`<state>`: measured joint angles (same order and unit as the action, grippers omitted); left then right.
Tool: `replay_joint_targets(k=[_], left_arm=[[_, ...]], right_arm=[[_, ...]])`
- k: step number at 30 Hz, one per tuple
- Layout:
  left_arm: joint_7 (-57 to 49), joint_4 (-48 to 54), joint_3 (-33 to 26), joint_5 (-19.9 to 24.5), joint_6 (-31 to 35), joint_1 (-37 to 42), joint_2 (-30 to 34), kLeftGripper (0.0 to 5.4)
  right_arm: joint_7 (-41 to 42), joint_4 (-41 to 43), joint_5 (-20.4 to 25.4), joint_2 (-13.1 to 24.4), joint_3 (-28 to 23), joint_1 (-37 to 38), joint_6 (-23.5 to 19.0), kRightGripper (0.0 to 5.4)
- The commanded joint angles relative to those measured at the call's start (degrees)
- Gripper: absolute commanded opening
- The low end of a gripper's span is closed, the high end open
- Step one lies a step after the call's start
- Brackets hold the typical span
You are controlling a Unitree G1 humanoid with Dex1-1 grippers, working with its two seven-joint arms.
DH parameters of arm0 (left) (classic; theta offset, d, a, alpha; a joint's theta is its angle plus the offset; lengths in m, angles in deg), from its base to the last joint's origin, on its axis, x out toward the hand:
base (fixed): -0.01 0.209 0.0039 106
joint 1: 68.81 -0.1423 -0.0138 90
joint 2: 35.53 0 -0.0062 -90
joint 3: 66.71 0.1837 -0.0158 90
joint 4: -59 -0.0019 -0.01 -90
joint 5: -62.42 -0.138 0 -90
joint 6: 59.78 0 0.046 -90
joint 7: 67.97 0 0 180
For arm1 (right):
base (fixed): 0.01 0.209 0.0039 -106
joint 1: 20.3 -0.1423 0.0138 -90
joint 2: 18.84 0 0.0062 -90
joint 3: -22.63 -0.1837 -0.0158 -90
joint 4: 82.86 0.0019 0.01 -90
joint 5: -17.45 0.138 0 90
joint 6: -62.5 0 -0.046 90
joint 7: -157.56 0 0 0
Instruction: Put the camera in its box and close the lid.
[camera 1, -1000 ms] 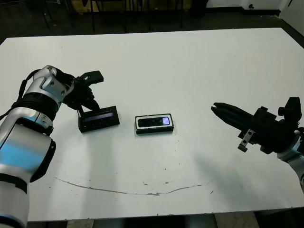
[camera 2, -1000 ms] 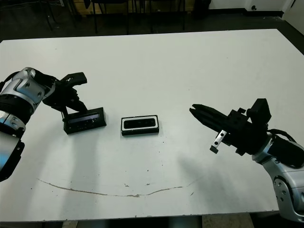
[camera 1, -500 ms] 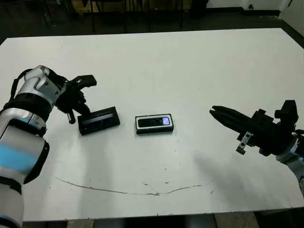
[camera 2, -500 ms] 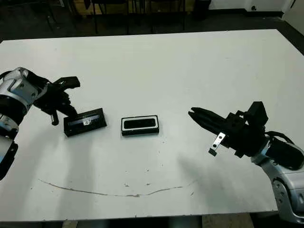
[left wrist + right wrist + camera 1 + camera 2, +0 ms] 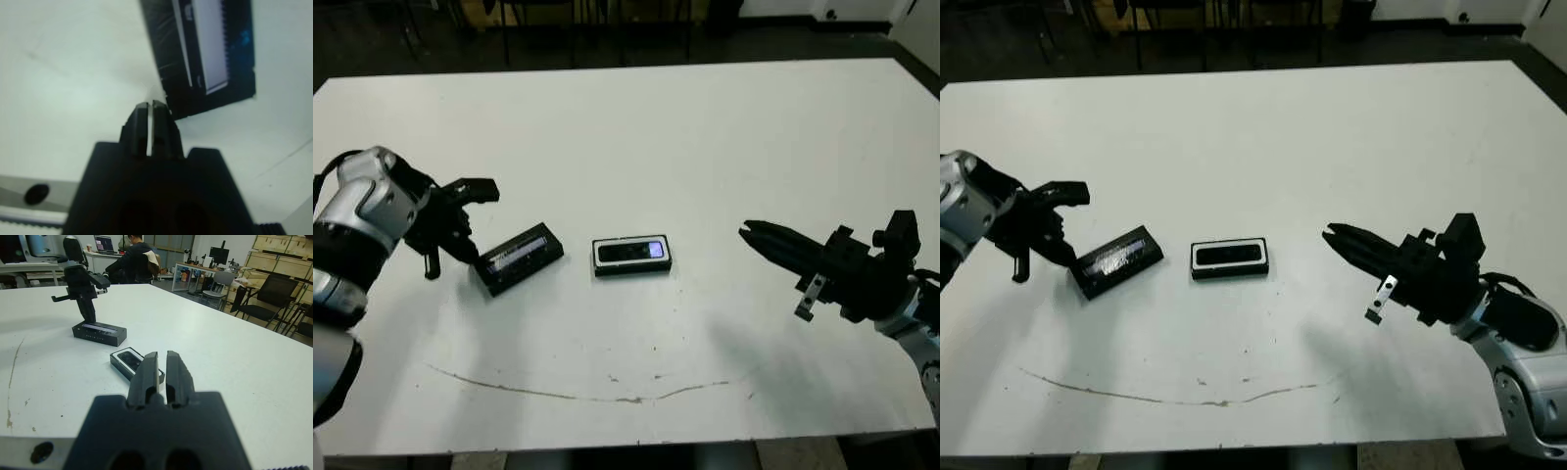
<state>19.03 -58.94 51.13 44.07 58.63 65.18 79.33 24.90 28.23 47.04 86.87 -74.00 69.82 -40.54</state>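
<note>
The box [image 5: 631, 257], a small black tray with white lining, lies near the table's middle. The camera [image 5: 628, 253] lies inside it, its bluish screen at the right end. Left of it the lid [image 5: 519, 258] lies flat and skewed, pale strip up, also in the left wrist view [image 5: 210, 49]. My left gripper [image 5: 469, 255] is shut, its tips at the lid's left corner; whether they touch it I cannot tell. My right gripper [image 5: 745, 231] is shut and holds nothing, hovering well to the right of the box and pointing at it [image 5: 132, 361].
A thin curved brown mark [image 5: 587, 394] runs across the table near its front edge. Beyond the table's far side, the right wrist view shows a seated person [image 5: 134, 264], desks and chairs.
The lid has swung round, its left end now nearer the front edge. My left gripper has drawn back to the left and towards the front. My right gripper has crept slightly left.
</note>
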Motion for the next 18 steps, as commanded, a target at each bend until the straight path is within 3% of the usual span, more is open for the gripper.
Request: replay_joint_targets(k=[1, 3, 10, 18], left_arm=[[1.0, 2.8, 0.9, 1.7, 0.7, -3.9, -0.3, 0.00], [1.0, 3.5, 1.3, 2.2, 0.8, -4.2, -0.5, 0.00], [0.6, 0.0, 2.9, 1.2, -3.6, -3.6, 0.5, 0.00], [-5.7, -3.0, 2.0, -1.8, -8.4, -3.6, 3.5, 0.00]], right_arm=[[0.4, -1.1, 0.5, 0.3, 0.3, -0.3, -1.0, 0.01], [0.6, -1.5, -0.7, 0.3, 0.6, -0.6, 0.4, 0.01], [0.4, -1.1, 1.4, 0.3, 0.1, -0.6, -1.2, 0.01], [0.5, -0.6, -0.1, 0.2, 0.5, -0.3, 0.9, 0.01]])
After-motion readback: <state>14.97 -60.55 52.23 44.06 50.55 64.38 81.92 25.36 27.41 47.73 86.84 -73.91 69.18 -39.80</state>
